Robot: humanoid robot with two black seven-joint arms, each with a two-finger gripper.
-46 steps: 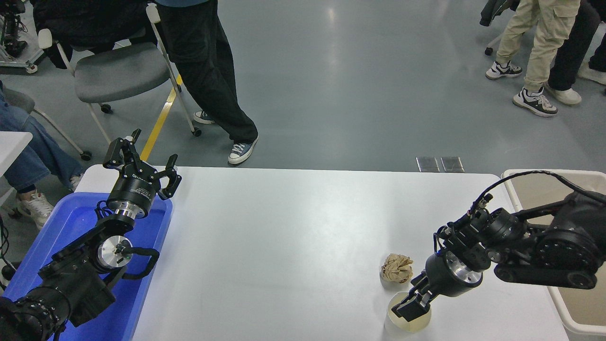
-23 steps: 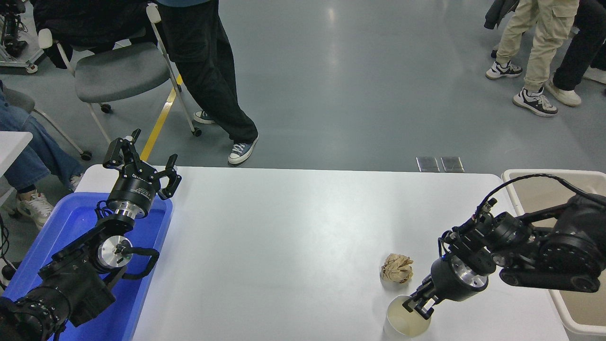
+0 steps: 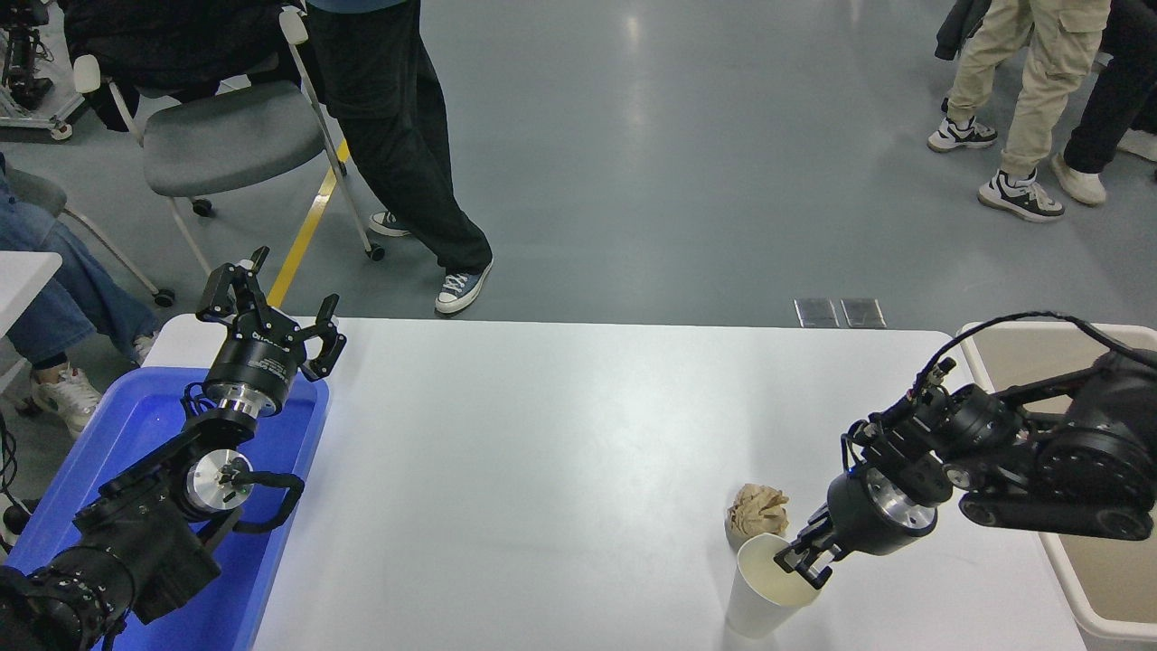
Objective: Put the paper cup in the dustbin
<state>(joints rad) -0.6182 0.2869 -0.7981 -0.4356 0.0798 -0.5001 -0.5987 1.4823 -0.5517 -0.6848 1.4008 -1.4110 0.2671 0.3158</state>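
Since half a second ago the right claw [image 3: 803,566] has raised the paper cup [image 3: 761,589], clenched on its rim, tilted; the dustbin [image 3: 1076,588] stands to the claw's right, beside the desk [image 3: 542,452]

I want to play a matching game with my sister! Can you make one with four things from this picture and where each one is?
Things:
1. paper cup
2. brown paper ball
3. dustbin
4. blue tray

Places:
A. past the table's right edge
B. at the table's left end, under the parked left gripper
C. on the table, just behind the cup
D. held by its rim in the right gripper

Pairs: 1-D, 2-C, 3-A, 4-B
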